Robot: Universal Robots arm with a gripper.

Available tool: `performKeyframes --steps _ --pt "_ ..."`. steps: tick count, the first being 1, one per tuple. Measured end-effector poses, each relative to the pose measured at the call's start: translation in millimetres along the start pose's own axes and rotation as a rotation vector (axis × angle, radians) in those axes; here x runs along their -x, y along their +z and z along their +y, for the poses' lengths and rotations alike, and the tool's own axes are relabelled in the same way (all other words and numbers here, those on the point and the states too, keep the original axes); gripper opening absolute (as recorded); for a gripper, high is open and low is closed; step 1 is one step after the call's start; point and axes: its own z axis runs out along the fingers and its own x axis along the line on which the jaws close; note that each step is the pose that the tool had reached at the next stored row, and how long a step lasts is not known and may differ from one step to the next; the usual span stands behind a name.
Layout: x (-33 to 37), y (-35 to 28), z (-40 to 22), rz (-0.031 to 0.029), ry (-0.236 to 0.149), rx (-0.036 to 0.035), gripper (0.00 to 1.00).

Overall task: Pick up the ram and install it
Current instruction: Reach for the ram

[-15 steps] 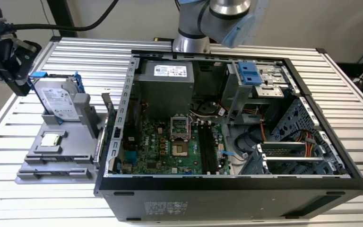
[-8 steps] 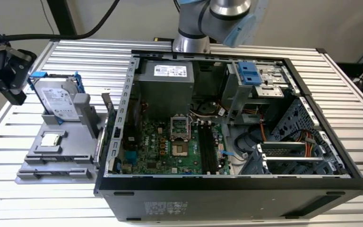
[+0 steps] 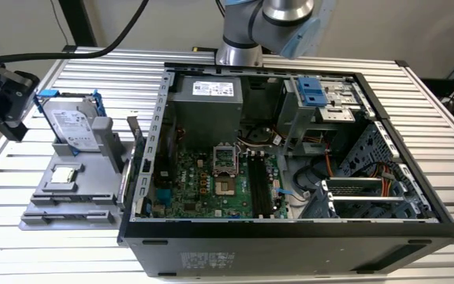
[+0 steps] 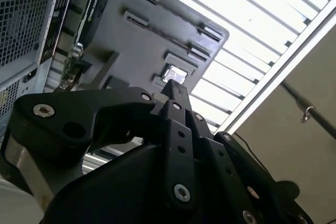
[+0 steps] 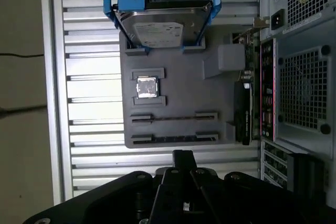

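Hand (image 3: 10, 124): black, hanging above the bench (image 3: 93, 71) at its edge on the exterior view's left. It is beside the hard drive and apart from it. It is clenched, and in both wrist views the fingertips meet in one narrow tip (image 5: 182, 159).
Fixture (image 3: 89, 186): a grey block lying flat on the bench, between that edge and the computer case.
Hard drive (image 3: 75, 127): silver, in a blue frame, standing upright at the fixture's end towards the bench's far edge.
Processor chip (image 5: 147, 86): square and silver, lying flat in a recess in the middle of the fixture.
Holders (image 5: 142, 118): two long parallel rows of end brackets on the fixture's end opposite the hard drive.
Ram (image 5: 174, 138): seen edge-on as a thin dark strip between the end brackets of the holder row farthest from the hard drive. Its chips cannot be made out. The hand does not touch it.
Card (image 5: 242, 114): a dark board on its edge along the fixture's side nearest the case.
Computer case (image 3: 290, 242): black, lying on its side with the open side up, in the middle of the bench.
Motherboard (image 3: 203, 183): green, flat on the case floor.
Slots (image 3: 260, 186): long, black and parallel, on the motherboard; whether any is filled cannot be told.
Power supply (image 3: 205, 109): a grey box inside the case, towards the bench's far edge.
Arm (image 3: 247, 29): its silver and pale blue base rises from the bench's far edge, behind the case.
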Motion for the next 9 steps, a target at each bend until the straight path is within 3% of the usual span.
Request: performKeyframes --steps 9 --pt "-0.5 -0.1 -0.7 0.0 0.0 -0.0001 0.0"
